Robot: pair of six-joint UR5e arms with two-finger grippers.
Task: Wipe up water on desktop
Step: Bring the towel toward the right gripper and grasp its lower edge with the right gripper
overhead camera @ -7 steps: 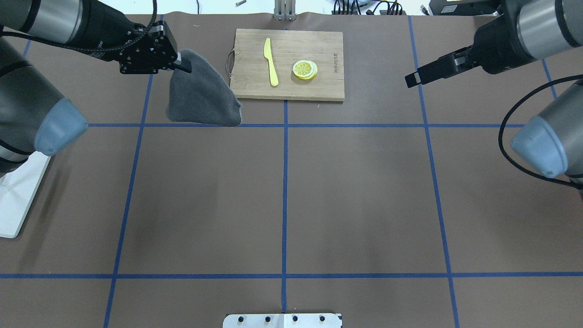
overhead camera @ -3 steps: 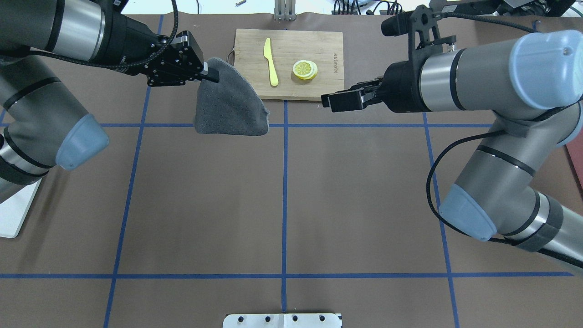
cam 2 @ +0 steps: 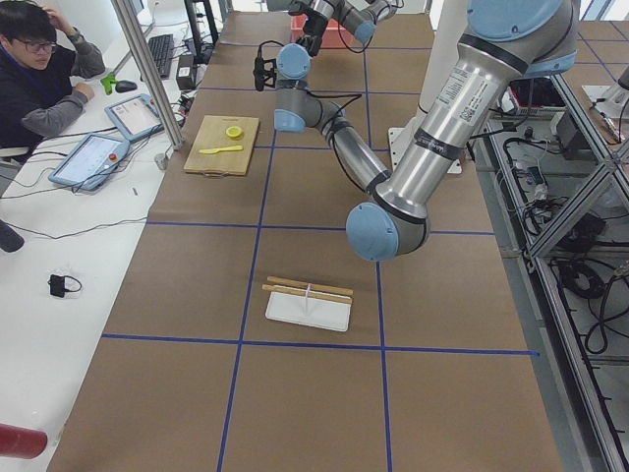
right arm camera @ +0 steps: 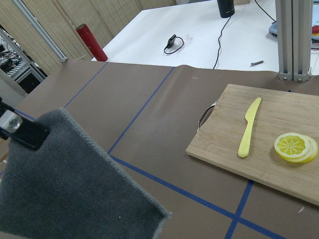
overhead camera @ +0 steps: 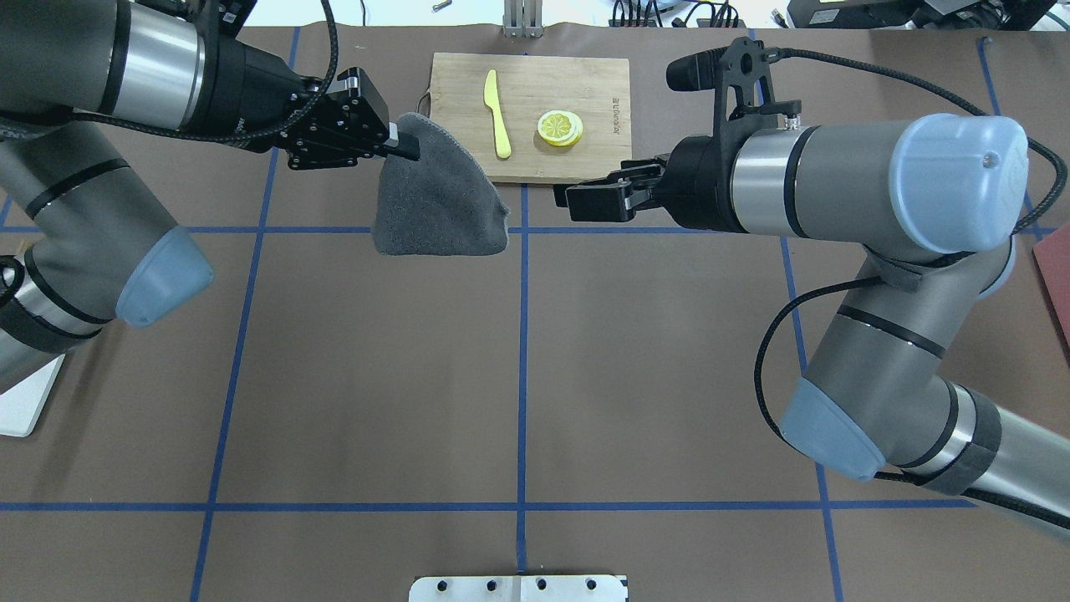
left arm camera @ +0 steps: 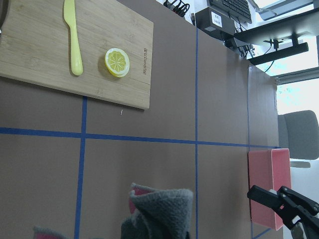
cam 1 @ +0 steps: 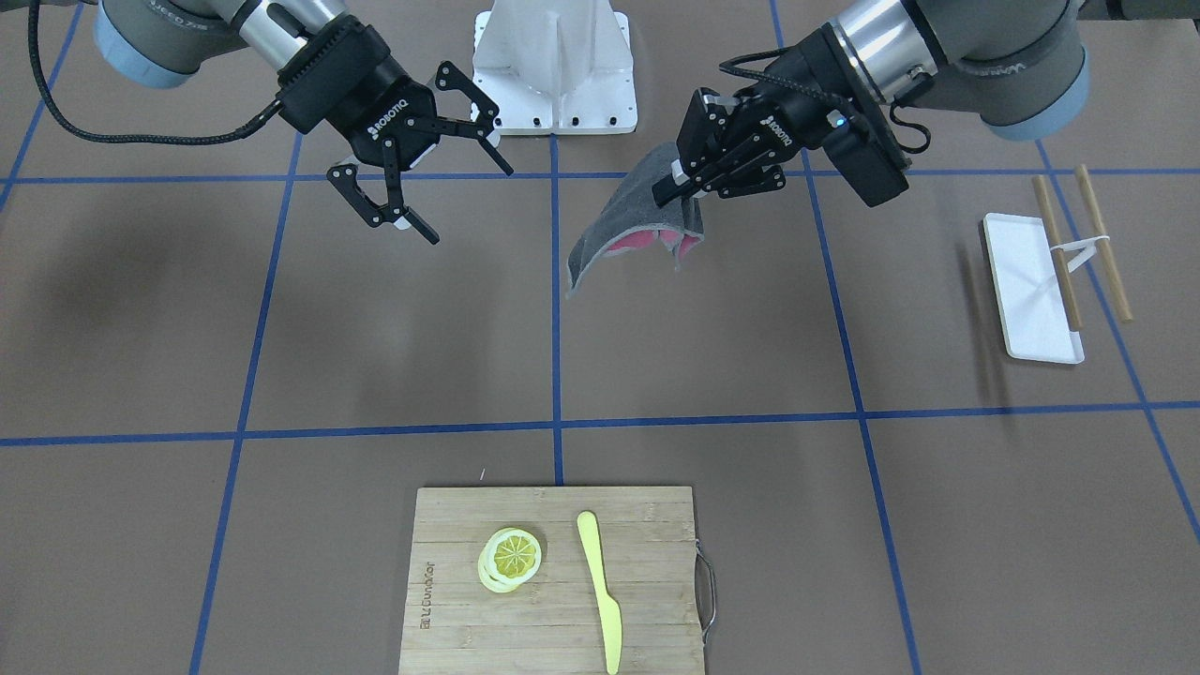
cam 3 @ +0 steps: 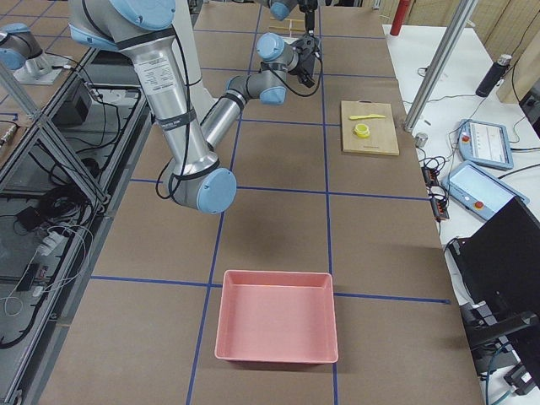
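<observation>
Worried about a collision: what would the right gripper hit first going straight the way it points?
Probably the gray cloth hanging from the left gripper, though relative height is unclear.

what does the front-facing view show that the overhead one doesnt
Only front-facing: two wooden sticks at the white tray, and the pink underside of the grey cloth. Only overhead: cables beyond the far end of the desktop, and a dark red edge at the right. Both: the left hand shut on the grey cloth, the right hand open, the cutting board with knife and lemon slices.
</observation>
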